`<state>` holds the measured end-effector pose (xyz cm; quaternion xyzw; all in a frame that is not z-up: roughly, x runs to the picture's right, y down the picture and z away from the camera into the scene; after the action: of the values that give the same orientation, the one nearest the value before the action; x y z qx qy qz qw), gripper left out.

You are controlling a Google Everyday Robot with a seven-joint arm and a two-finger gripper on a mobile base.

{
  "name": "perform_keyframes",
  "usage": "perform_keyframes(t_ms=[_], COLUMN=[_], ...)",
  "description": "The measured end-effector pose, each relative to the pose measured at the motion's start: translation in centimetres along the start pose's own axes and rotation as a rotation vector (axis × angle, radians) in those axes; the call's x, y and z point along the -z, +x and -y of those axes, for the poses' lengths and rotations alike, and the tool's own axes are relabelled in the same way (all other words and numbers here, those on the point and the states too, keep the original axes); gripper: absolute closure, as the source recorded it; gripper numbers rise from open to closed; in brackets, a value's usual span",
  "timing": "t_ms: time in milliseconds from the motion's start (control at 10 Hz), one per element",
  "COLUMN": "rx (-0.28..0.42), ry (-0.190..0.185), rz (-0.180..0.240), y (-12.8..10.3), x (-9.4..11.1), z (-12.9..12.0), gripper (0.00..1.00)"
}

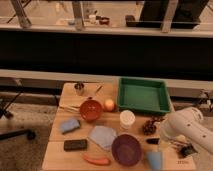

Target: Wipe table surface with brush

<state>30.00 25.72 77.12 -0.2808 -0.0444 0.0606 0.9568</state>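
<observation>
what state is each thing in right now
gripper: open, low over the table at its right side, beside the brush
brush: lying flat, not held
tray: empty
purple bowl: upright, empty
red bowl: upright
white cup: upright
blue cup: lying on its side

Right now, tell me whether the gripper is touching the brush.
Cannot tell. In the camera view the gripper, low over the table surface near the blue cup, merges with the brush; no contact or gap shows plainly.
</observation>
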Motion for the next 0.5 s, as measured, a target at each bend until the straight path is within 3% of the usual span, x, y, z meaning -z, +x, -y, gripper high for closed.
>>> perform_keyframes(t_ms=[500], rx=[-0.077], ry=[-0.006], rz=[0.023], y=[2.5], x=[0.4], z=[0.3], gripper=[0.2])
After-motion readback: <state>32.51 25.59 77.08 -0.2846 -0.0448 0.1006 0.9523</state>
